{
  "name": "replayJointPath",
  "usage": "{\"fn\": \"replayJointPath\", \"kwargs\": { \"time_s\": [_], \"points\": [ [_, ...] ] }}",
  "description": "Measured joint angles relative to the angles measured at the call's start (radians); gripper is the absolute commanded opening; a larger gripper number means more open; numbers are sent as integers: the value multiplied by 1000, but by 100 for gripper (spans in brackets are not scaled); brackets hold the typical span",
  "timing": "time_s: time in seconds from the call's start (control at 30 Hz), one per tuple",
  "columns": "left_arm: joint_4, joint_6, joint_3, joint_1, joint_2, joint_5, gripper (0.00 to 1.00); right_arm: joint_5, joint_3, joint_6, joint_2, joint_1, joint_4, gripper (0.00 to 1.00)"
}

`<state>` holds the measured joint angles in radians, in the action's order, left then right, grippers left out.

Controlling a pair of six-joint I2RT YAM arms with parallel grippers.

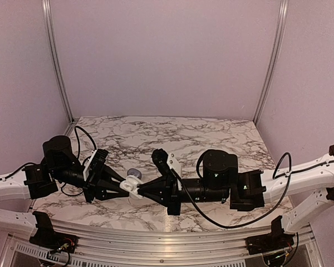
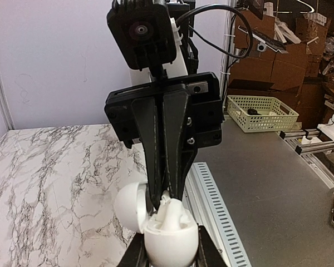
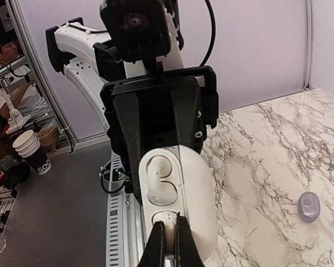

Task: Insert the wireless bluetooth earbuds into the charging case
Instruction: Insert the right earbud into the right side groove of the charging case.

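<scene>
Charging case (image 3: 185,189) up off marble table (image 1: 222,139), hanging between 2 arms near front edge. Left gripper (image 1: 121,188) clamped on white shell from both sides, lid (image 2: 129,207) swung open. Right gripper (image 3: 168,228): jaws pressed tight together, tips right at case's inner face, just below 1 visible well. Anything pinched between them? Cannot tell. Small grey rounded piece (image 3: 309,207) lying on marble just beyond case, nothing touching it.
</scene>
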<state>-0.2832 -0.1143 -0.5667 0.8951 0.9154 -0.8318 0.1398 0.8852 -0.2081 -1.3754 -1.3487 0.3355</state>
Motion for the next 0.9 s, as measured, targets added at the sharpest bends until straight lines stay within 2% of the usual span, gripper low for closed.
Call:
{"fn": "replayJointPath", "kwargs": {
  "time_s": [0.5,0.53,0.73,0.9],
  "points": [
    [-27,44,26,5,-34,26,0,-35,-20,0,-16,-23,75,0],
    [-26,44,26,5,-34,25,0,-42,-20,0,-16,-26,74,1],
    [-27,44,26,5,-34,37,0,-77,-4,-6,-16,-39,43,24],
    [-41,44,26,5,-34,49,0,-92,12,-10,-1,-45,-6,29]
  ]
}}
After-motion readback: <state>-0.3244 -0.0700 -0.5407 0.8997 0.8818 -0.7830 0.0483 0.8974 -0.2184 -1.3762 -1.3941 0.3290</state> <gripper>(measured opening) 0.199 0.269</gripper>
